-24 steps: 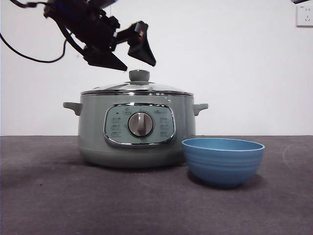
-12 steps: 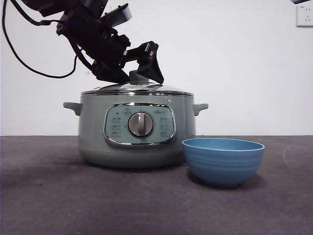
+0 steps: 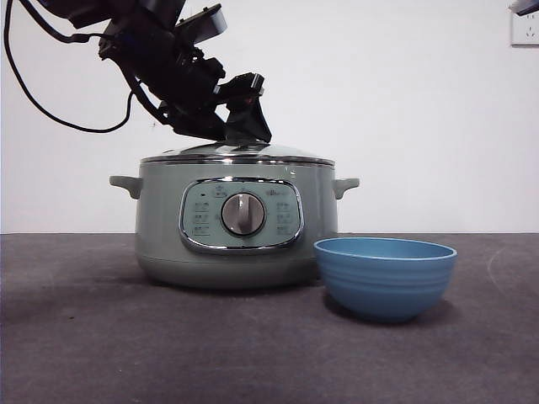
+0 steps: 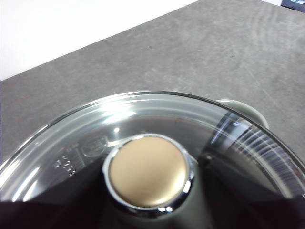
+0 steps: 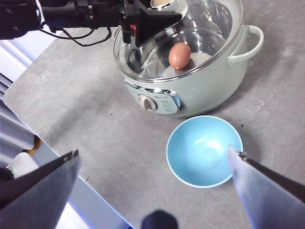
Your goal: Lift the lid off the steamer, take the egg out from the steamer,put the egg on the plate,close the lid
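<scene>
Left gripper [image 3: 240, 126] down on lid [image 3: 286, 152], jaws closing around knob [image 4: 147, 171], not yet gripping it. Lid seated on steamer [image 3: 160, 227] right beneath. Egg [image 5: 179, 55] inside, under glass. Plate [image 3: 385, 276] lower right of gripper, beside steamer. Right gripper [image 5: 155, 162] high above, jaws wide, empty.

Surface [image 3: 93, 345]: dark grey, matte, finely textured, with faint pale scuffs visible in the left wrist view. Its near edge shows in the right wrist view, with a pale blue-white strip [image 5: 102, 212] below it.

Back wall [image 3: 421, 109]: plain white, unmarked, meeting the surface along a straight level line.

Wall socket [image 3: 524, 27]: white plate at the upper right corner of the front view, partly cut off by the picture's edge.

Cable [image 3: 50, 101]: black, hanging in a loop before the wall at upper left.
</scene>
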